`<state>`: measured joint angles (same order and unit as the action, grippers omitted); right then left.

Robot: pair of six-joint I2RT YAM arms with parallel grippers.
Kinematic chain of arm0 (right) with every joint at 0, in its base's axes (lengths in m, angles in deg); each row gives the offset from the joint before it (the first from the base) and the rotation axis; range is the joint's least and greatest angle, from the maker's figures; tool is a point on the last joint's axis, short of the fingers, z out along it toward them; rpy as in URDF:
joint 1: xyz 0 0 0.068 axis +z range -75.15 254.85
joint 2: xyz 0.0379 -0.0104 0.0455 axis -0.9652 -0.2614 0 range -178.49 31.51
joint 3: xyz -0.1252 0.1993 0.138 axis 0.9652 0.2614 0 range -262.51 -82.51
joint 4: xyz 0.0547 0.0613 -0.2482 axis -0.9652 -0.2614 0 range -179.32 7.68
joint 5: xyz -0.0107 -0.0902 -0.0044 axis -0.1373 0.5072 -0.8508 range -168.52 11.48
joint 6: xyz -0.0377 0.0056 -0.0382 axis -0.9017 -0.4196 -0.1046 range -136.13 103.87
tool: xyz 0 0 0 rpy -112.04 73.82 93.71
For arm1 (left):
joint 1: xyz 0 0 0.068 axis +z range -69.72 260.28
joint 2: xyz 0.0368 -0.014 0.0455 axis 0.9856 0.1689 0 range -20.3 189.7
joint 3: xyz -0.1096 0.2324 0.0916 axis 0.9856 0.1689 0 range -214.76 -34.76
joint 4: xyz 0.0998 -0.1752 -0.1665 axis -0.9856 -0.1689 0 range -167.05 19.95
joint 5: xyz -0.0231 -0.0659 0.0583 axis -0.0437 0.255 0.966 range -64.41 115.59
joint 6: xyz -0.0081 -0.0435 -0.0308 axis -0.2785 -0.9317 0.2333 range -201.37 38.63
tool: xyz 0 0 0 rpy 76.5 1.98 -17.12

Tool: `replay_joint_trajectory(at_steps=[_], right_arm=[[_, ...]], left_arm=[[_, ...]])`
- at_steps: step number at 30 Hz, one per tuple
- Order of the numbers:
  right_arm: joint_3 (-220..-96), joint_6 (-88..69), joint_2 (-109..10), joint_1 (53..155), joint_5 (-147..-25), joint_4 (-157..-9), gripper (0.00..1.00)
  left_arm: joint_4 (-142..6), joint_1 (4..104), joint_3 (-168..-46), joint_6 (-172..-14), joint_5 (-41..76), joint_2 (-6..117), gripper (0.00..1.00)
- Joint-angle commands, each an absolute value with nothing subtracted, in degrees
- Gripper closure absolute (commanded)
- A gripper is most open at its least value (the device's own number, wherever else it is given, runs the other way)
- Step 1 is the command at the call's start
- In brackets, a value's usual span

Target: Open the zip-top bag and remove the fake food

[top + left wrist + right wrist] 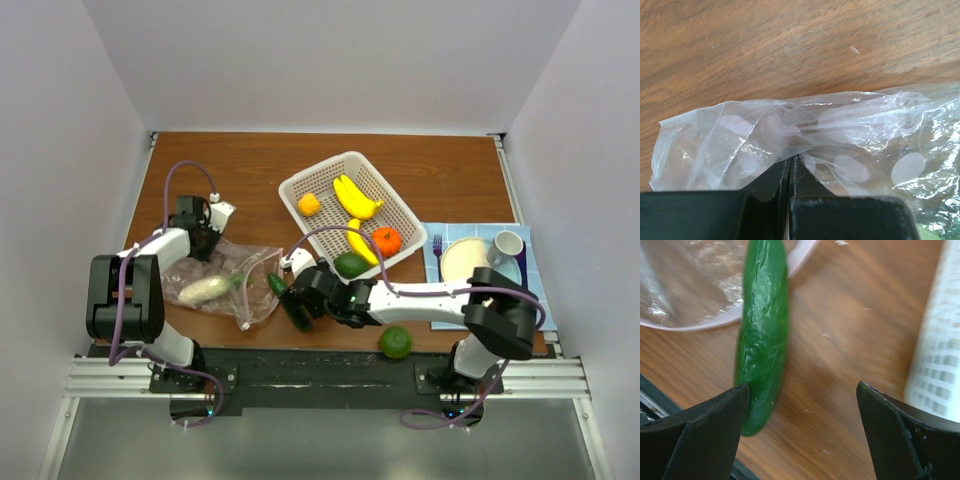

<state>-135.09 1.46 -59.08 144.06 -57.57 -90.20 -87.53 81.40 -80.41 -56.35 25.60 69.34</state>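
Right tool (802, 390) wide open, holding nothing; one finger sits at the green cucumber (762, 340), contact cannot be told. Cucumber lies on the bench at the mouth of the zip-top bag (225, 280), long axis running from my tool toward that mouth, off-centre in the gap. Left tool (790, 167) clamped on the bag's opposite edge. Whitish piece (203, 290) inside the bag.

A white perforated basket (392, 195) sits on the wooden table (250, 170). To its right, a blue mat (465, 230) holds 1 beige plate (462, 262), 1 purple fork (437, 246) and 1 grey cup (507, 245).
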Motion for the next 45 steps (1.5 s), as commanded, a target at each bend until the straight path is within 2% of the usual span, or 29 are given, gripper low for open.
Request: replay_joint_trajectory(at_steps=[1,4,13,16,17,18,20,28,34,35,36,37,38,39,45], right_arm=[[-140.51,2.50,-62.87,144.72,-60.32,-88.73,0.07],[-140.60,2.85,-64.81,145.42,-60.50,-88.65,0.09],[-140.96,4.00,-69.12,146.13,-60.85,-88.82,0.24],[-141.22,3.56,-68.25,146.04,-60.07,-89.09,0.41],[-141.57,3.12,-67.72,146.13,-59.28,-89.78,0.63],[-142.27,2.42,-66.15,146.13,-58.58,-90.66,0.78],[-145.52,0.49,-64.39,146.13,-54.73,-94.96,1.00],[-148.34,-5.67,-49.63,142.89,-39.77,-100.95,0.99],[-146.94,-3.21,-49.00,129.88,-38.18,-107.45,1.00],[-146.85,-3.03,-49.17,127.52,-39.22,-108.33,0.89],[-147.19,-2.60,-49.35,126.63,-39.84,-109.29,0.66],[-147.11,-2.33,-49.26,126.27,-38.98,-110.96,0.27],[-146.85,-1.98,-48.30,126.27,-38.71,-111.49,0.09],[-146.41,-0.76,-47.16,126.27,-38.53,-111.85,0.01],[-140.01,8.98,-37.33,126.35,-40.19,-119.22,0.01]], left_arm=[[-94.66,82.21,-77.74,-57.99,25.06,71.81,1.00],[-94.66,82.21,-77.56,-57.90,25.15,71.28,1.00],[-93.78,82.21,-76.77,-57.64,25.23,70.58,1.00],[-93.34,82.21,-76.16,-57.64,25.23,70.40,1.00],[-93.08,82.21,-76.07,-57.64,25.23,70.31,1.00],[-92.82,82.21,-75.98,-57.55,25.23,70.31,1.00],[-92.29,82.21,-75.80,-57.29,25.50,70.40,1.00],[-92.38,82.21,-76.42,-56.93,25.41,70.75,1.00],[-92.11,82.30,-75.80,-56.93,25.41,70.31,1.00],[-92.11,82.21,-75.72,-56.93,25.41,70.23,1.00],[-92.11,82.21,-75.71,-56.93,25.41,70.22,1.00],[-92.29,82.21,-75.89,-57.02,25.41,70.22,1.00],[-92.46,82.21,-75.98,-56.85,25.41,70.22,1.00],[-92.64,82.21,-76.15,-56.76,25.41,70.22,1.00],[-93.08,82.21,-77.12,-56.15,25.41,69.79,1.00]])
